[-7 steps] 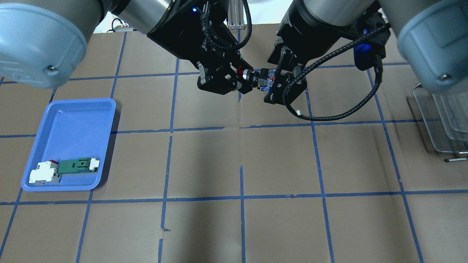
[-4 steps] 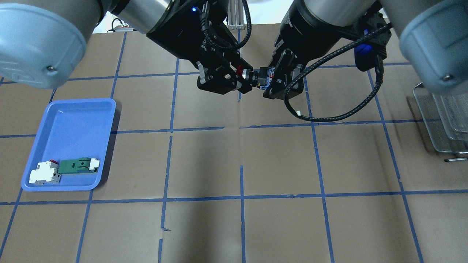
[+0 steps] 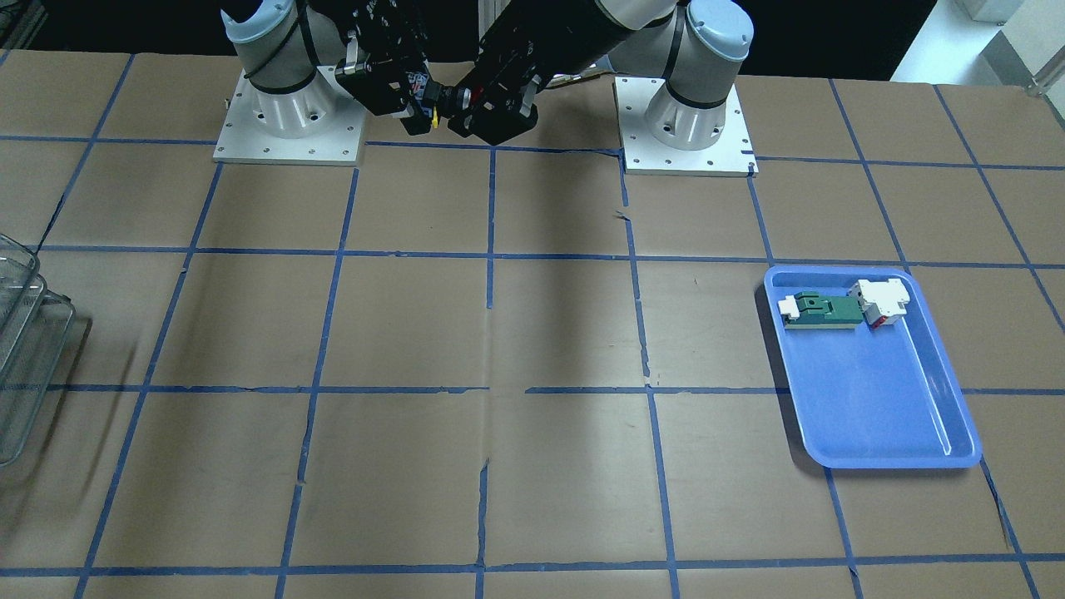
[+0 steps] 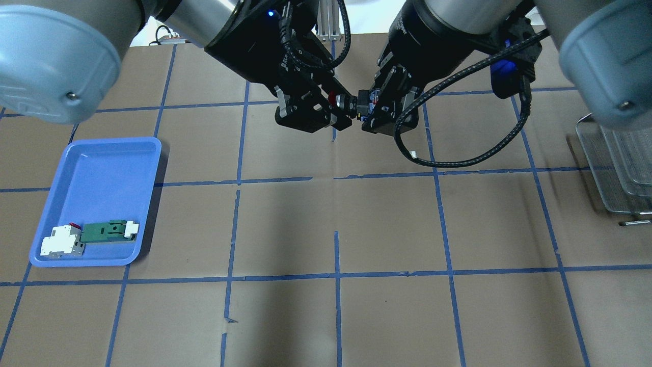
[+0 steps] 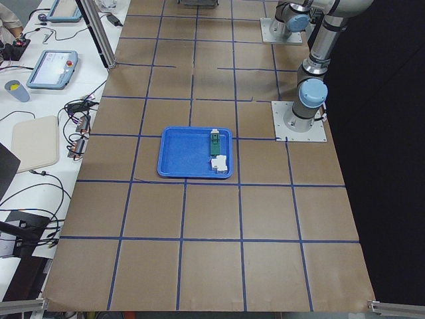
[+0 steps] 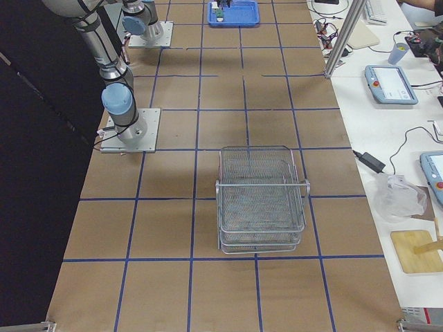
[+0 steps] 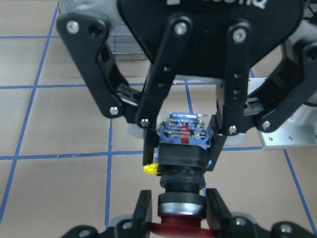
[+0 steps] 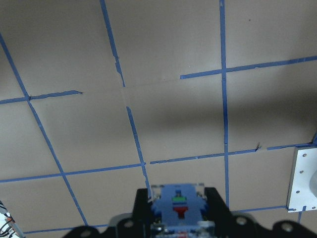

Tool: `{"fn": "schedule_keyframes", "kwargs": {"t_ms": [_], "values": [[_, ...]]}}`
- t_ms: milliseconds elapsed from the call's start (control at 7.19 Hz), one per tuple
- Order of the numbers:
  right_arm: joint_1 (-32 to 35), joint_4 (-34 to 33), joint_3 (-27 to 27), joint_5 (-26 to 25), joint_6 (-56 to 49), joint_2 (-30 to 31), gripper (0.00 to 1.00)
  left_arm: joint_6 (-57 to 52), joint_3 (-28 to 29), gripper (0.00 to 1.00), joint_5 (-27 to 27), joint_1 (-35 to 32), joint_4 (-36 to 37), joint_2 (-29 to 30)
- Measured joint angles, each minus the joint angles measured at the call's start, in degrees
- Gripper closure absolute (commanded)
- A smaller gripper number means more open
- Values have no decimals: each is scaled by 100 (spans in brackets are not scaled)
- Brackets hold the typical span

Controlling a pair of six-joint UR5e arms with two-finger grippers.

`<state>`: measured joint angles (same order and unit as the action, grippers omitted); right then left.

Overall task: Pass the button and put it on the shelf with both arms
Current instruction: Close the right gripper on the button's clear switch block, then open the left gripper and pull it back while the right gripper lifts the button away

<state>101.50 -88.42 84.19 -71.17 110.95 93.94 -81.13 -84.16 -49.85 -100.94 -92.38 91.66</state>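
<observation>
Holds button (image 4: 356, 106) off the table (image 4: 326, 316), in mid-air, bridged between both grippers. Lies level, long axis running from one gripper to the other, red head toward the robot's left. Appears between the two arm bases in front-facing view.

Pinches red head with left gripper (image 4: 340, 108). Shows fingers (image 7: 142, 214) drawn in narrow on either side of it in left wrist view, red head at the frame's bottom edge.

Clamps blue-and-clear rear block with right gripper (image 4: 373, 109). Presses a finger against each side of that block, with no gap to be made out in either wrist view. Shows a small yellow tab (image 7: 150, 168) just beside the block, by one right finger.

Finds shelf (image 6: 261, 200) standing on the table at the robot's right end, tiers stacked, well apart from both grippers.

Finds blue tray (image 4: 102, 168) at the robot's left, also well apart. Holds green-and-white block (image 4: 107, 231) and white-and-red block (image 4: 61, 240), touching end to end, at the tray's robot-side end.
</observation>
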Motion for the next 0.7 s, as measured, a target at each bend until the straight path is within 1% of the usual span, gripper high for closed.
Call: {"fn": "schedule_keyframes", "kwargs": {"t_ms": [139, 278, 417, 695], "values": [[-3, -2, 0, 5, -2, 8, 100, 0, 4, 70, 16, 1, 0, 1], [-5, -6, 1, 2, -3, 13, 100, 0, 4, 45, 18, 3, 1, 0], [-9, -6, 1, -7, -3, 19, 100, 0, 5, 29, 10, 3, 2, -2], [-20, -2, 1, -36, -11, 32, 100, -5, 19, 10, -13, 6, -5, 5]]}}
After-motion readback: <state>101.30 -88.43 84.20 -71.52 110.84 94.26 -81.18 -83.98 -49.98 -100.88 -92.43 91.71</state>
